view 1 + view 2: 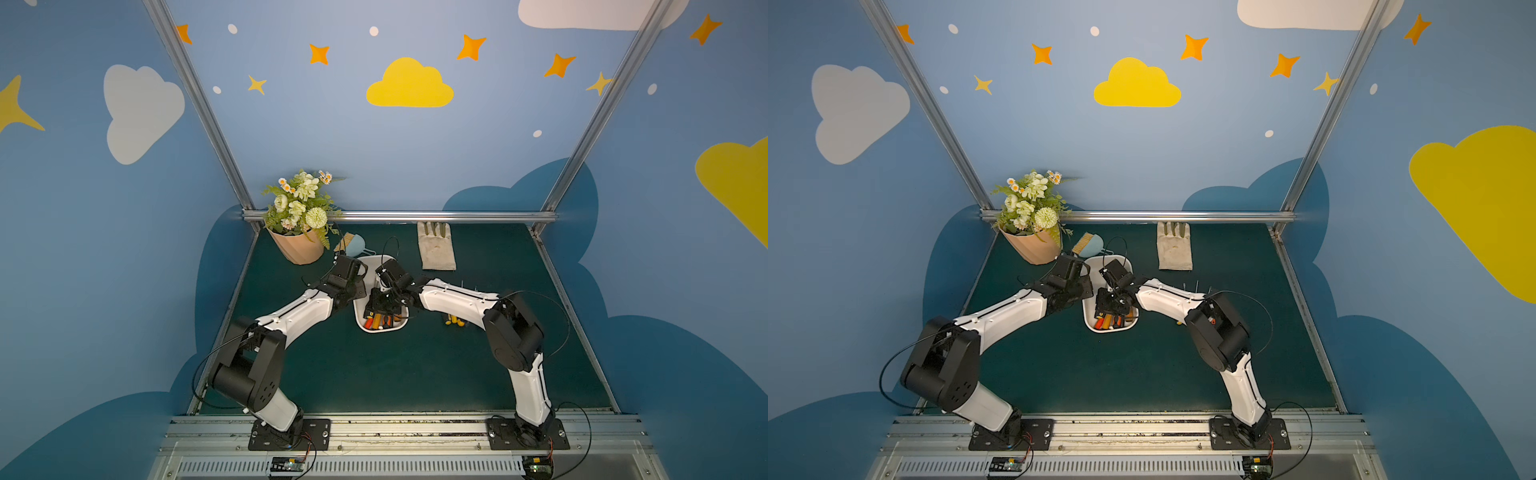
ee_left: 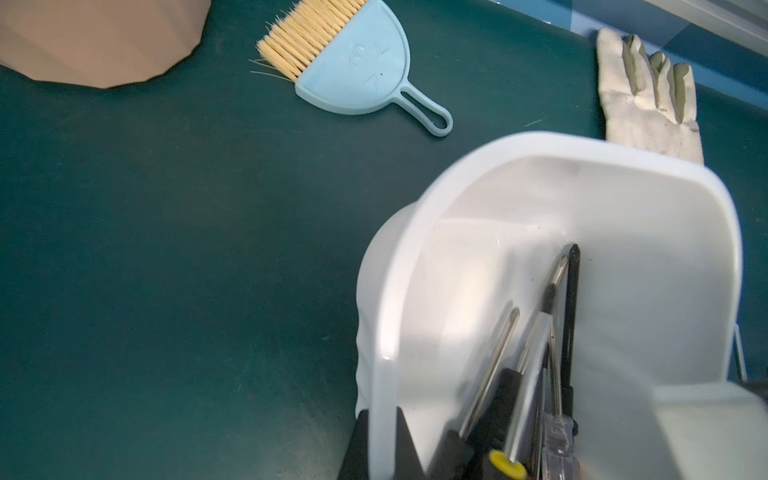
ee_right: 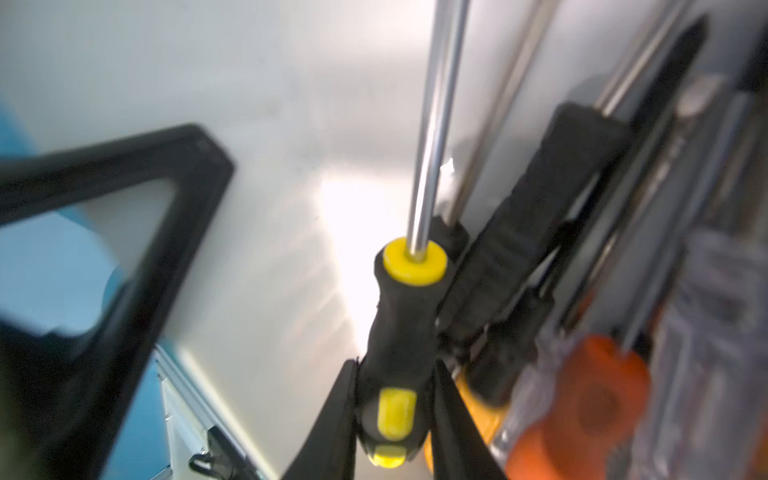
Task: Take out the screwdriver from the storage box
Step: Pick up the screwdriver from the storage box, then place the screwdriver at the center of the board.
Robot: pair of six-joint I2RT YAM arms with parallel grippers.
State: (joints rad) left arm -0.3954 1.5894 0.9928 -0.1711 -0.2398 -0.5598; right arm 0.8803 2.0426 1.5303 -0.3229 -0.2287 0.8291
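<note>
- Down inside the storage box [image 1: 383,331] is the right gripper [image 3: 395,368], its jaws narrowed onto the black-and-yellow screwdriver [image 3: 407,316], one pad on either side of the handle: the grip looks made
- Over on the side wall, the left gripper [image 2: 380,419] is pinched tight on the box, one finger inside and one outside, pinning the tub to the mat
- So this is the lift step, just begun, and the screwdriver is held up off the other tools, still within the box, handle at the near end, shaft pointing to the far end
- Next, I'd say, a clean pull on up and out is called for: the orange-handled driver [image 3: 590,399] and a black-handled one [image 3: 540,216] lie crowded alongside and could drag along
- The surface is a dark green mat [image 1: 374,374], with a peach flower pot [image 1: 297,251], a blue hand brush [image 2: 353,70] just beside it, and a white work glove [image 1: 435,249] at the far edge
- All round are blue walls painted with clouds and stars, framed in aluminium rails [image 1: 399,216]
</note>
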